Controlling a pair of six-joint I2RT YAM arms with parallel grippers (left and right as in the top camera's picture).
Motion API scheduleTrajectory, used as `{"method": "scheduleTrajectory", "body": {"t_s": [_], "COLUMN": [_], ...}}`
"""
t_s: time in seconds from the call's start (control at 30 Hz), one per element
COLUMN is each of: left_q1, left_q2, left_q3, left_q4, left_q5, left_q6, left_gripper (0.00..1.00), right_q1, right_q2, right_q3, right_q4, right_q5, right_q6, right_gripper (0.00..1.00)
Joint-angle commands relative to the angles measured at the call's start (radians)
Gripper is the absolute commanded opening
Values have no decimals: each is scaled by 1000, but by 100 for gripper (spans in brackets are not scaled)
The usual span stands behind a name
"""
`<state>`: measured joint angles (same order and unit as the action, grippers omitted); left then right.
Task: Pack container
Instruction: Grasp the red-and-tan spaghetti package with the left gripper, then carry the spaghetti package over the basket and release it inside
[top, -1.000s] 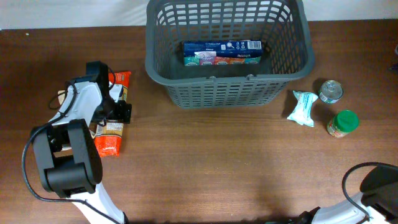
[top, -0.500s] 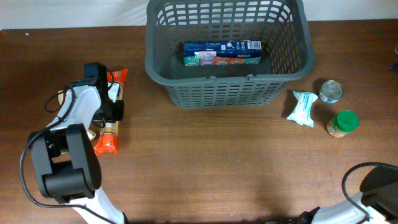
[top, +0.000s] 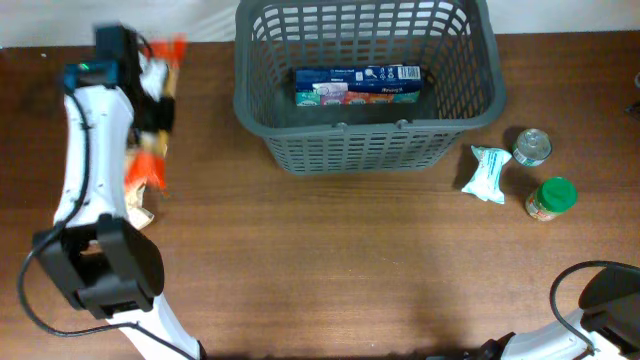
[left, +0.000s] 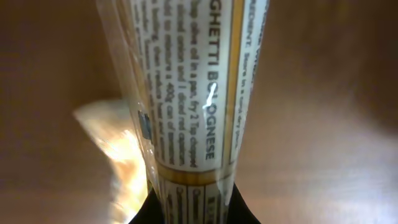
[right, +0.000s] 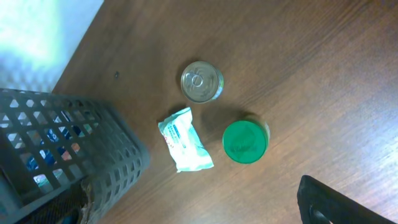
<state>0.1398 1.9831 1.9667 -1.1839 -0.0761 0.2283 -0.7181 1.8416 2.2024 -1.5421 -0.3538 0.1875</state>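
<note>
Left hand (left: 189, 210) clamped tight around the spaghetti packet (left: 193, 81)

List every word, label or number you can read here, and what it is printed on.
"GHETTI BOLOGNESE": along the spaghetti packet, start cut off, glare on the first O.
"olive oil in a pan": recipe print on that packet; the rest is too fine.
Blue box in the container: print too small.
Can, green-lidded jar, white pouch: nothing readable.
</note>
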Motion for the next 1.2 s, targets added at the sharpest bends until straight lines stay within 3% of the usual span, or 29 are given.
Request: {"method": "scheduleTrajectory", "body": {"t_s": [0.0, 0.27, 0.53, 0.8, 0.93, 1.17], "left_q1": [-20, -180, -468, -616, -647, -648], "left_q2": [-99, -127, -69, 161, 281, 407], "left_q3": [255, 523, 525, 523, 523, 523], "left_q4": [2, 81, 137, 125, 125, 128], "left_q5": [91, 393, 355, 156, 51, 35], "left_q6": [177, 596, 894, 904, 807, 786], "left_gripper": [1, 2, 1, 2, 2, 2], "right_q1": [5, 5, 5, 5, 5, 5], "right_q2": [-1, -1, -1, -1, -1, -1], "right_q3": [-5, -5, -5, -5, -5, -5], "right_q4": [-2, -2, -2, -2, -2, -2], "right_q5": [-9, -9, -9, -9, -9, -9], "right_q6": [5, 5, 5, 5, 5, 5], "right_gripper": [99, 99, 99, 99, 99, 99]}}
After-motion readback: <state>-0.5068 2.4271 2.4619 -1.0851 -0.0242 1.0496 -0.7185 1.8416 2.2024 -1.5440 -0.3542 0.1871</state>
